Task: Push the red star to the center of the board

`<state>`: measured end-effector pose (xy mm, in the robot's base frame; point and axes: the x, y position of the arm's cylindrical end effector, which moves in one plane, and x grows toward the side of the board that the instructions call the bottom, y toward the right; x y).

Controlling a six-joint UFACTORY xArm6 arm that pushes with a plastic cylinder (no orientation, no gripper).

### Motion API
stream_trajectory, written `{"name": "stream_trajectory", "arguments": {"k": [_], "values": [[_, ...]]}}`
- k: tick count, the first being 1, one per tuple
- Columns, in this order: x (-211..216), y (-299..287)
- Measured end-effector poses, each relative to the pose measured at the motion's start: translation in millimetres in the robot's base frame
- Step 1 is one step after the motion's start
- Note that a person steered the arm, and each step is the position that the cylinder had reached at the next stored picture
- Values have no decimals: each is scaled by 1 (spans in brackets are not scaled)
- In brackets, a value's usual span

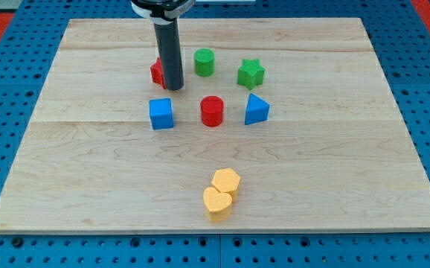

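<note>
While my tip (174,87) touches the red star (157,72) on its right side, hiding most of it, the star lies up-left of the counter (88,171) centre. No jaws exist. Best, probably, to circle left and push right and downward, skirting the red cylinder (212,111).

My tip (174,88) ends a straight, smooth, dark grey rod. Above it sits a wider black collar with a pale ring.
</note>
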<state>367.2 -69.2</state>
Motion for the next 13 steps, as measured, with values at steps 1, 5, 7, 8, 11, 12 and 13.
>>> {"name": "stream_trajectory", "arguments": {"k": [1,5,7,8,11,12,13], "values": [[19,-6],[-51,-56],[-88,-59],[-70,-59],[-40,-44],[-37,-34],[-38,-23]]}}
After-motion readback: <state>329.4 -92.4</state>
